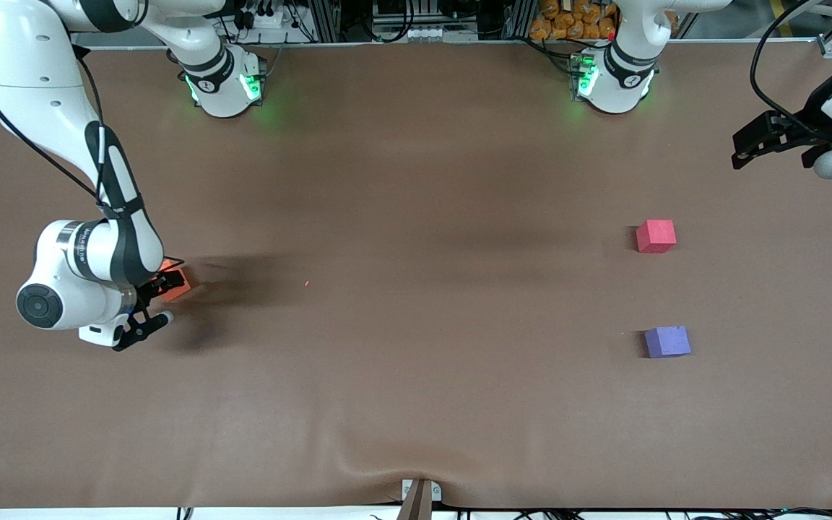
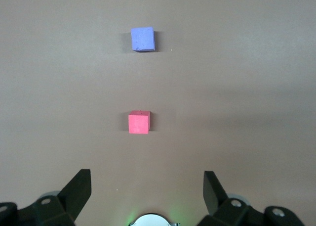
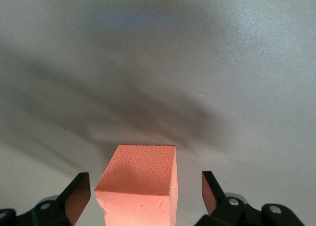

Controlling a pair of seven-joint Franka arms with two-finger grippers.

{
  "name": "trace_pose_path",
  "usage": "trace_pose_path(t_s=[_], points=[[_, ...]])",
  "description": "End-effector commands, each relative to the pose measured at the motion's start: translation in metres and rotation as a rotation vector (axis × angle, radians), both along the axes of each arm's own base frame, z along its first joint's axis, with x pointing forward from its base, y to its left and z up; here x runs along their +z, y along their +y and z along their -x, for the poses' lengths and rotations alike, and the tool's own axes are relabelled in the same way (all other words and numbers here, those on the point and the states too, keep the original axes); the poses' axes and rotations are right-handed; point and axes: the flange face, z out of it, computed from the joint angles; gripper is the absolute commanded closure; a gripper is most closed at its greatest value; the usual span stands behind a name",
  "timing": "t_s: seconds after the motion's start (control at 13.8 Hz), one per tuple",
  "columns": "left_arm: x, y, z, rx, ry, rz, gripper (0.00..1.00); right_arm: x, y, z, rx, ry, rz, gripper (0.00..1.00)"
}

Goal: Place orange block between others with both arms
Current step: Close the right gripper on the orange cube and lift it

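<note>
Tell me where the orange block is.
The orange block sits on the table at the right arm's end, between the open fingers of the right gripper, well apart from the two other cubes.

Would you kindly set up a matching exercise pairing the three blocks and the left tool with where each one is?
Things:
1. orange block
2. red block
3. purple block
4. left tool

Places:
A. nearest the front camera, toward the left arm's end
B. between the open fingers of the right tool
C. waiting open above the table's edge at the left arm's end
D. on the table, farther from the camera than the purple one

Pairs: 1-B, 2-D, 3-A, 4-C
</note>
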Motion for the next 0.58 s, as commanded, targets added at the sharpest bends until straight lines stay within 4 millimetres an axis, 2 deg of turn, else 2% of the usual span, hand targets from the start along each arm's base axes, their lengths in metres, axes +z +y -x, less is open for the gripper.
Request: trace_pose_path(t_s=[0.0,0.44,0.51], points=[[0.004,0.002,0.001,-0.017,0.000,-0.007,0.00,0.005,0.001,0.000,0.019,-0.013,-0.028,0.00],[0.005,0.006,0.001,-0.008,-0.003,-0.005,0.00,-0.016,-0.005,0.015,0.025,0.036,-0.036,0.00],[0.005,0.006,0.001,-0.007,-0.001,-0.005,0.00,-0.020,-0.005,0.018,0.024,0.045,-0.037,0.05]])
